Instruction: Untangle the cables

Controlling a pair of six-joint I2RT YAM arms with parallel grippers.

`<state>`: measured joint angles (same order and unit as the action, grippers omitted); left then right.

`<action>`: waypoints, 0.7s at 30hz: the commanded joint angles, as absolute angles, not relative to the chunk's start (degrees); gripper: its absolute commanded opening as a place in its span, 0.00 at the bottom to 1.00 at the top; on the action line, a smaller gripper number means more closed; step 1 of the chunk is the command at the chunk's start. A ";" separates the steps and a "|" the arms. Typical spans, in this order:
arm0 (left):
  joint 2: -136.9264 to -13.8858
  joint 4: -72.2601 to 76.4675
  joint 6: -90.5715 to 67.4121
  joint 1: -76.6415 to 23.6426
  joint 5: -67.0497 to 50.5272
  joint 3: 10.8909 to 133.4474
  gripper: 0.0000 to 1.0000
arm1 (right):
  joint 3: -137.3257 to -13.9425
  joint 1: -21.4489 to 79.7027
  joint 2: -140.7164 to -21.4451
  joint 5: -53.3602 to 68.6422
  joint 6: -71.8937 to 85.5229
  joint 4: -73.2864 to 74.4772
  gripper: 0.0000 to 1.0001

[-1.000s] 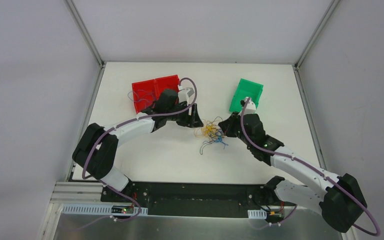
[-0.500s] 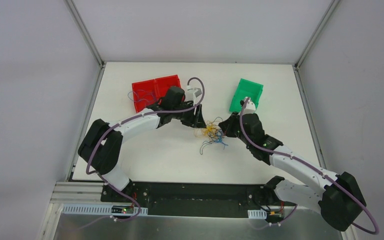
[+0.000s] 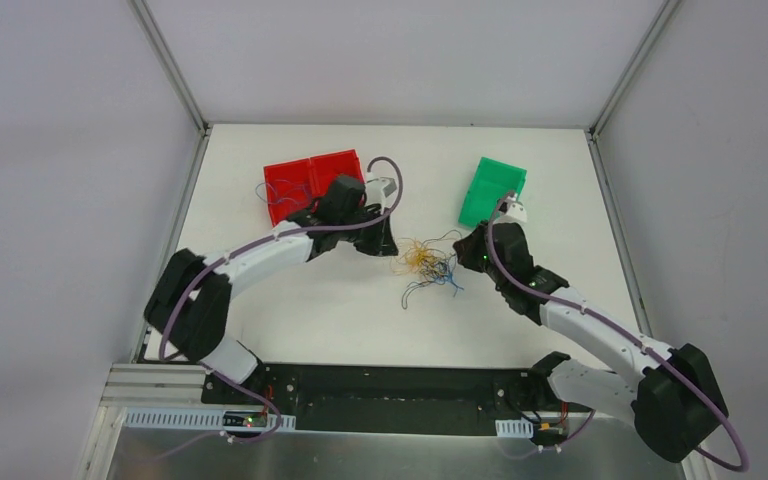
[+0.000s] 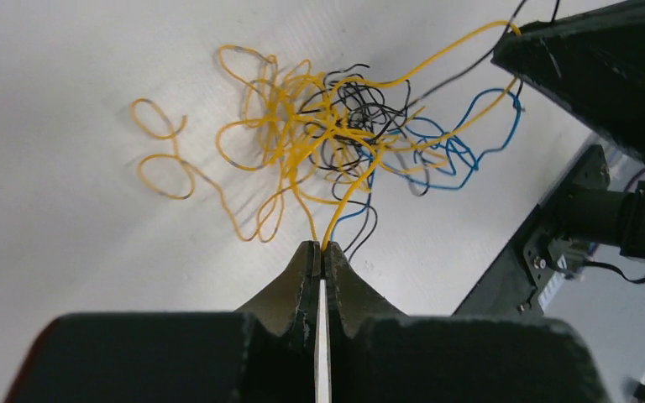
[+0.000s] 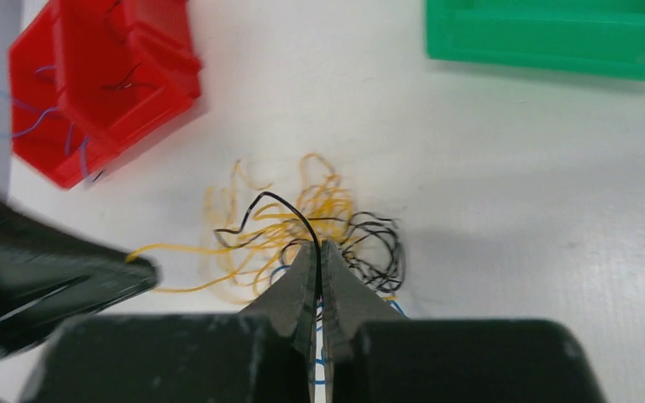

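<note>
I note the cables [image 3: 426, 265] knotted mid-bench [image 3: 300, 300]. Left jaws, at the knot's 9 o'clock, are pinched fully shut on yellow strands [image 4: 337, 220]. Right jaws, at 3 o'clock, are shut on a black strand [image 5: 299, 219]. Separation is in hand; next, I judge, a slow outward pull.

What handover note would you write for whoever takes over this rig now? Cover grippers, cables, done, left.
The left gripper is shut on a yellow cable; the right gripper is shut on a black cable.
The cables lie in one tangled clump between the two grippers.
Done: a few blue and black strands are in or over the red bin.
Left: pull the clump apart.
</note>
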<state>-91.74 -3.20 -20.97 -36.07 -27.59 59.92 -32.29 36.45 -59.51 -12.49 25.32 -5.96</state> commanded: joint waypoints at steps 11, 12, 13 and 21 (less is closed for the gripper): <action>-54.94 7.76 -30.85 -32.26 20.20 35.95 0.00 | -30.02 28.29 -48.08 -37.56 40.95 8.09 0.00; -53.09 8.62 -31.33 -32.26 21.65 34.61 0.00 | -29.71 28.01 -46.28 -38.17 41.44 8.70 0.00; -51.59 9.51 -31.57 -32.26 22.48 33.38 0.00 | -29.21 27.88 -44.86 -38.75 41.82 8.92 0.00; -50.09 16.25 -27.41 -32.29 10.52 31.87 0.00 | -26.28 28.00 -40.48 -19.25 31.27 -3.31 0.00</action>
